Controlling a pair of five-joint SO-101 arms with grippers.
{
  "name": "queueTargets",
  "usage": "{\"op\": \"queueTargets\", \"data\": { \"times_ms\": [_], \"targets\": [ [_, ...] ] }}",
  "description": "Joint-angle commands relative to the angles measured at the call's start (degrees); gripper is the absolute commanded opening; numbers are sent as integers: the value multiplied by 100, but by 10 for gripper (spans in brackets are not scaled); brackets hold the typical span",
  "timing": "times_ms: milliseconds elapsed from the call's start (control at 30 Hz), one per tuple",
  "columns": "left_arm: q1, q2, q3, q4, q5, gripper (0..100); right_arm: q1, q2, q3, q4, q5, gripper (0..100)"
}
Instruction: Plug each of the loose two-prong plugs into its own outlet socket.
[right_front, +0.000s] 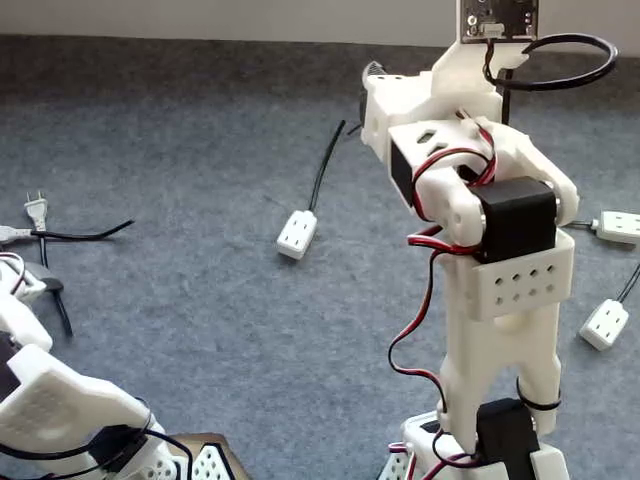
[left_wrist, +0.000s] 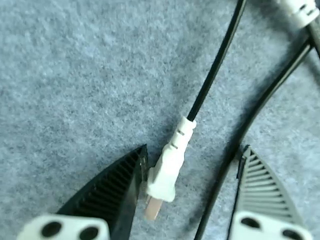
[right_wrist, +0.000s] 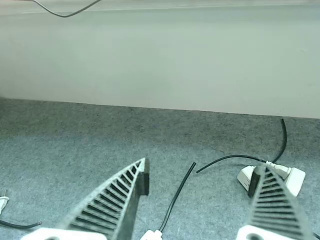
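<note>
My left pincer (left_wrist: 194, 149) is spread wide and low over the grey desk (right_front: 200, 320), straddling a white two-prong plug (left_wrist: 167, 170) that lies flat between its fingers. The plug's body sits just beside my black finger (left_wrist: 117, 187), perhaps touching it. Its prongs point back toward my wrist and its black cord (left_wrist: 215, 75) runs away from me; nothing is pinched. A second cord (left_wrist: 260, 110) passes between that plug and my grey finger (left_wrist: 260, 190). My right pincer (right_wrist: 201, 164) is spread too, held up off the desk and facing a pale wall (right_wrist: 160, 60), gripping nothing. Beyond it a white outlet socket (right_wrist: 295, 179) lies on the desk, partly hidden by one fingertip. From above, my right arm (right_front: 480, 230) stands raised. A middle socket (right_front: 297, 233) lies on its cord near the desk's centre, an edge socket (right_front: 618, 226) and a nearer socket (right_front: 604, 324) lie at the right side, and a loose plug (right_front: 36, 210) lies at the left edge.
</note>
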Motion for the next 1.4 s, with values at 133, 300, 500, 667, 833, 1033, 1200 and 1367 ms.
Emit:
{"op": "queueTargets", "data": {
  "times_ms": [133, 300, 500, 667, 833, 1033, 1200, 1367],
  "targets": [
    [-40, -154, -66, -62, -237, 294, -48, -13, -215, 22, -62, 312],
    [-13, -154, -22, -62, -589, 238, -48, -13, -207, 22, -62, 312],
    [-13, -154, -75, -62, -589, 129, -48, -13, -207, 22, -62, 312],
    [-31, -154, -40, -62, -589, 127, -48, -4, -207, 22, -62, 312],
    [-40, -163, -75, -53, -589, 126, -48, -4, -207, 13, -62, 312],
    [-48, -171, -75, -44, -598, 129, -48, -4, -207, 13, -62, 312],
    [4, -215, -136, 343, -1020, 130, -48, -4, -207, 13, -62, 312],
    [-40, -171, -831, 1064, -1046, 130, -48, -4, -207, 13, -62, 312]
  ]
}}
